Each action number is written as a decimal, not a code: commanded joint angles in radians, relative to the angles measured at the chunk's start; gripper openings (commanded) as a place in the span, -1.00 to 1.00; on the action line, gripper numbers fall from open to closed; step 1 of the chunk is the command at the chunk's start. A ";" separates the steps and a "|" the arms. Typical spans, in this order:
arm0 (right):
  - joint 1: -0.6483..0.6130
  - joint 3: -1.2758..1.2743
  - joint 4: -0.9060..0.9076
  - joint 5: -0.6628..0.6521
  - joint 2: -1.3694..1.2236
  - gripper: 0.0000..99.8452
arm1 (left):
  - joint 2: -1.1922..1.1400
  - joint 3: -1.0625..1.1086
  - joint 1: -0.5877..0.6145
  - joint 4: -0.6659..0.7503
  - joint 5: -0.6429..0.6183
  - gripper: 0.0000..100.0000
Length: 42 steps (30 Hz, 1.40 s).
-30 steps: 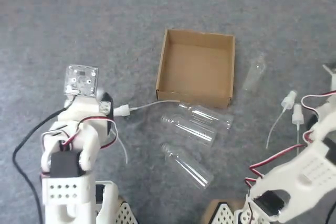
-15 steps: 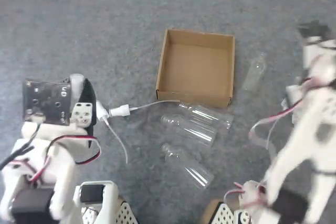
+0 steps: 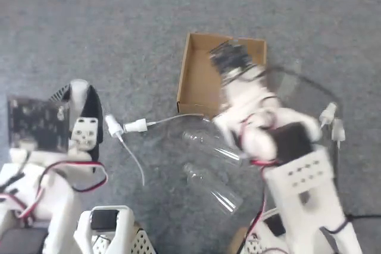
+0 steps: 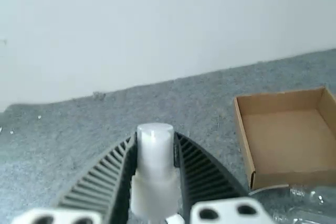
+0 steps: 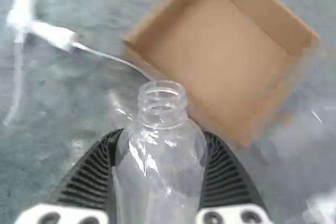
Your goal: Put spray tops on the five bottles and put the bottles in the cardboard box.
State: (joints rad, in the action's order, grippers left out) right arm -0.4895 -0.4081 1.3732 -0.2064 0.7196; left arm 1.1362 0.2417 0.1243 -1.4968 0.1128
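Bringing the spray top to the bottle should go best with its tube aimed straight into the open neck.

High view: the top sits left of the cardboard box, with its tube trailing down.

Left wrist view: the left gripper clamps the top upright.

Right wrist view: the right gripper is closed around the bottle. Its long axis runs along the fingers, and its mouth points toward the box.

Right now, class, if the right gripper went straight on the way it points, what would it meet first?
Probably the cardboard box, its near wall just beyond the bottle the right gripper holds; depth is unclear.
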 commanded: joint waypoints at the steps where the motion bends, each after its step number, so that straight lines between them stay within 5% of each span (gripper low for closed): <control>1: -0.176 -0.196 -0.306 0.015 0.091 -0.99 | -0.071 -0.119 -0.002 0.048 -0.075 -0.98; 9: -0.372 -0.486 -0.684 0.014 0.205 -0.99 | -0.080 -0.160 -0.003 0.210 -0.233 -0.98; 17: -0.426 -0.601 -0.731 0.017 0.338 -0.99 | -0.078 -0.030 -0.146 0.334 -0.348 -0.98; 27: -0.426 -0.755 -0.823 0.020 0.464 -0.99 | -0.080 0.045 -0.178 0.509 -0.454 -0.98; 32: -0.426 -0.756 -0.823 0.020 0.467 -0.99 | -0.078 0.142 -0.287 0.574 -0.465 -0.98; 42: -0.426 -0.758 -0.814 0.014 0.470 -0.99 | -0.071 0.314 -0.304 0.651 -0.466 -0.98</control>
State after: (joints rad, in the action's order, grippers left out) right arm -0.9099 -1.1753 0.5738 -0.1972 1.1492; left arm 1.0656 0.5470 -0.1765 -0.8707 -0.3429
